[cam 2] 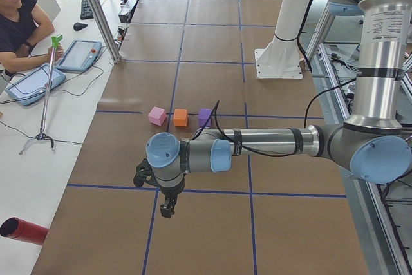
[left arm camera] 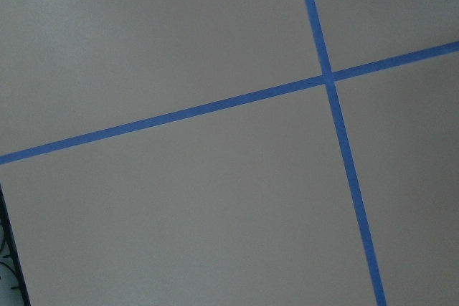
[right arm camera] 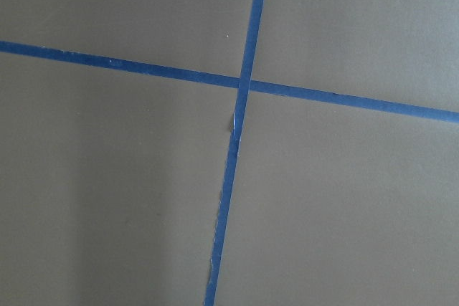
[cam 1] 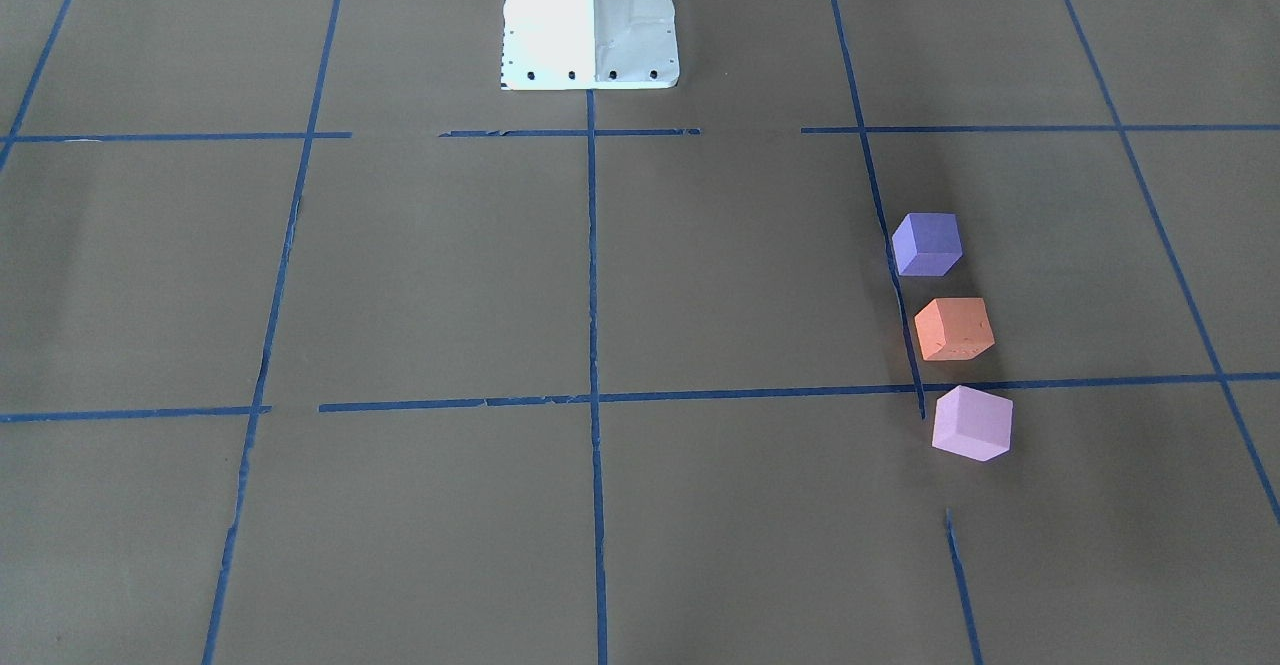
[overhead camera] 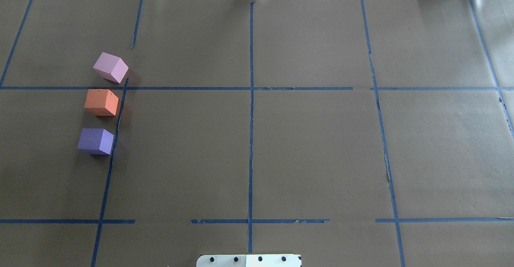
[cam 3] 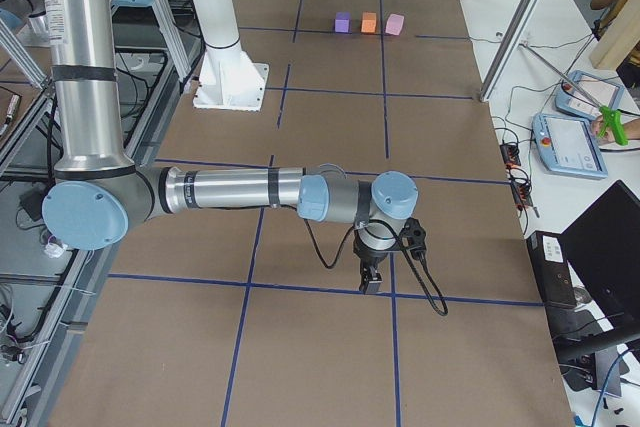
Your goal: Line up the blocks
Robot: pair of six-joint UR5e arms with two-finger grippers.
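Three cubes stand in a line on the brown table, apart from each other: the violet-purple block (overhead camera: 96, 141) nearest the robot, the orange block (overhead camera: 102, 102) in the middle, the pale pink block (overhead camera: 111, 67) farthest. They also show in the front view: purple (cam 1: 927, 243), orange (cam 1: 954, 328), pink (cam 1: 972, 423). The left gripper (cam 2: 167, 209) shows only in the left side view, far from the blocks (cam 2: 180, 117); I cannot tell whether it is open. The right gripper (cam 3: 371, 281) shows only in the right side view, far from the blocks (cam 3: 369, 22); I cannot tell its state.
Blue tape lines (overhead camera: 251, 98) grid the brown table. The white robot base (cam 1: 590, 20) stands at the robot's edge. An operator (cam 2: 19, 24) sits beside the table with tablets (cam 2: 80, 55). A red cylinder (cam 2: 24, 231) lies off the table. Both wrist views show table and tape.
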